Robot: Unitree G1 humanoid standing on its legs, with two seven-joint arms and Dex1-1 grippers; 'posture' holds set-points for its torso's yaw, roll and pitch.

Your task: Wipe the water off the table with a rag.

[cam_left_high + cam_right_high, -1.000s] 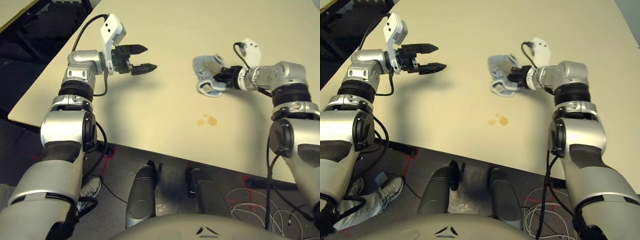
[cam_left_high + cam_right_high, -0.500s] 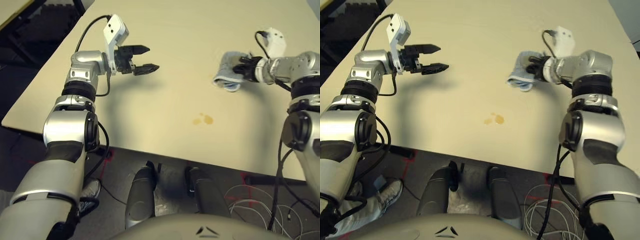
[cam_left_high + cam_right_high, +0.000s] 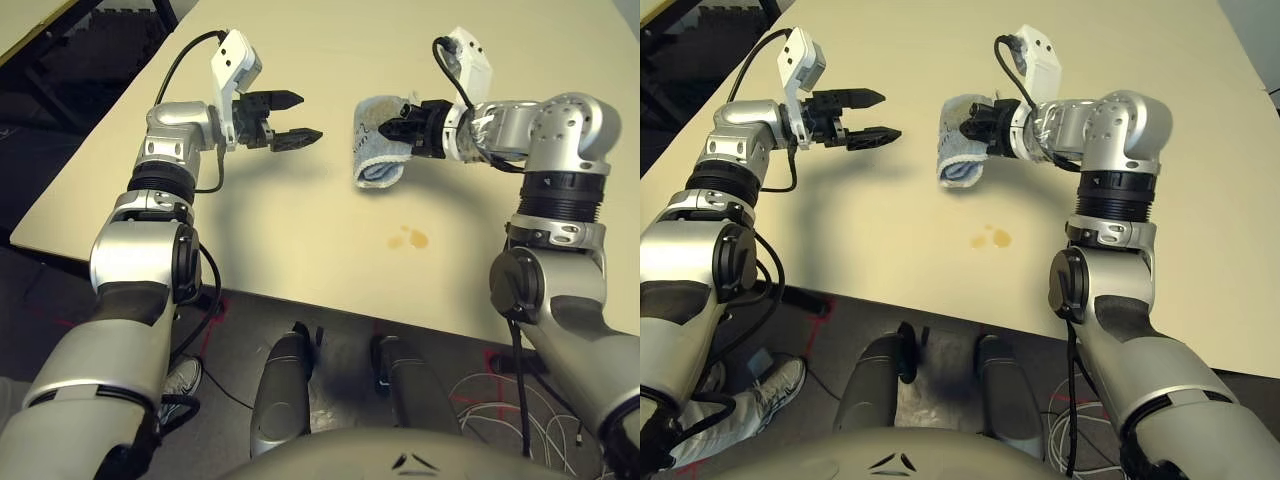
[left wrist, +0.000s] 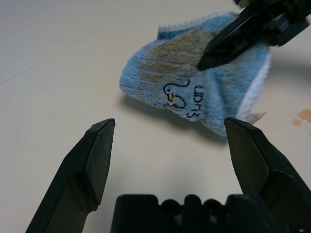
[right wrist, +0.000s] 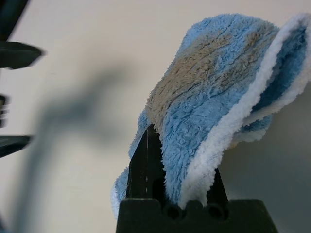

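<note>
Tabletop (image 3: 300, 240): pale cream, smooth; both forearms reach over it.
Left gripper (image 3: 312, 116): open, two black fingers well apart, nothing between them; over the robot's left part of the tabletop.
Right gripper (image 3: 384, 130): closed on the rag, fingers pointing toward the left gripper's side.
Rag (image 3: 378, 168): light blue terry, white edging, folded and bunched; gripped by the right gripper, between the two grippers, beyond the wet spots as seen from the robot. Greyish-brown stain across the pile; dark lettering and a small outlined figure, seen from the left wrist.
Rag underside: appears partly raised, with shadow beneath; contact with the tabletop is hard to judge.
White cables (image 3: 1058, 440): loosely looped on the floor, robot's right side.
Sneaker (image 3: 783, 385): worn by a person, on the floor at the robot's left.
Wet spots (image 3: 419, 240): yellowish-brown, small cluster near the tabletop's front edge, apart from the rag.
</note>
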